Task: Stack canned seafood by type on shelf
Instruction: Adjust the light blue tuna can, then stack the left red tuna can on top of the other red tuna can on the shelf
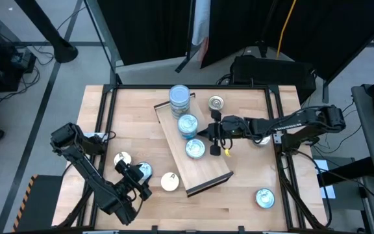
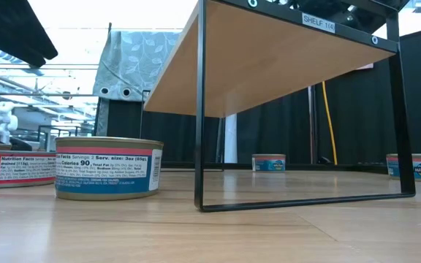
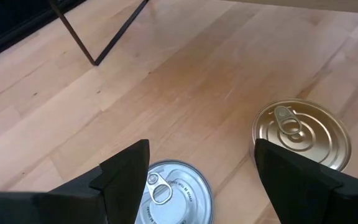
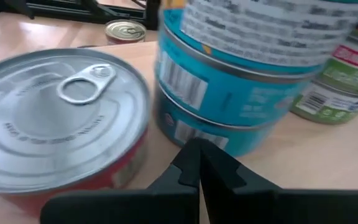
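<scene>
Right gripper [image 1: 208, 133] closed, empty, over the shelf's [image 1: 210, 175] right edge beside a blue-top tin [image 1: 195, 149]. Left gripper [image 1: 139, 177] open above a silver tin [image 3: 171, 200] near the bench's front-left corner.

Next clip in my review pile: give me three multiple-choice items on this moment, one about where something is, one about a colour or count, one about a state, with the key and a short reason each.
1. Where is the right gripper?
A. over the shelf, beside its cans
B. off the table
C. over the table's front right corner

2. What colour is the top of the can next to the silver can in the left wrist view?
A. blue
B. gold
C. red

3. How are the left gripper's fingers set?
A. shut on a can
B. shut on nothing
C. open

Key: 1 A, the high view shows it above the shelf board by the cans; 2 B, its pull-tab lid is gold; 3 C, the left wrist view shows both fingers spread above the silver can.
</scene>
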